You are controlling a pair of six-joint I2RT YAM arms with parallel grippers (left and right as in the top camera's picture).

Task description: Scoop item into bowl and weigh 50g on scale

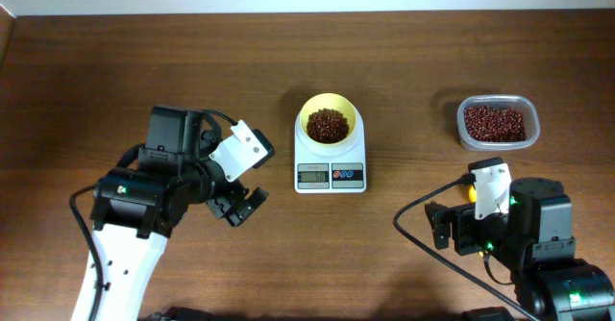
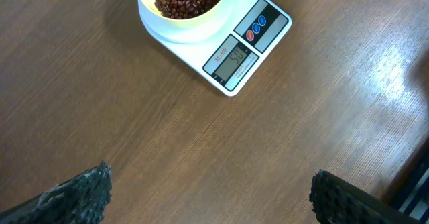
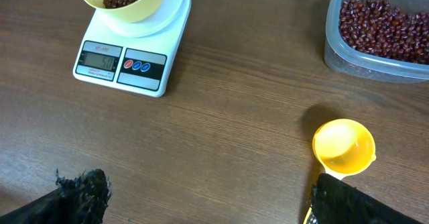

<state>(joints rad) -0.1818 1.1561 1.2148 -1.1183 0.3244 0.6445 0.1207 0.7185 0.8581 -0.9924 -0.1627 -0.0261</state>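
Beans sit in the bowl atop the scale. The left gripper and right gripper flank it, wide and empty. A stray swing could knock it.

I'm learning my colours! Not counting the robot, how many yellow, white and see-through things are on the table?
Yellow: 2, the bowl and the scoop
White: 1, the scale
See-through: 1, the tub
Total: 4

The wooden table carries the scale, tub and scoop.
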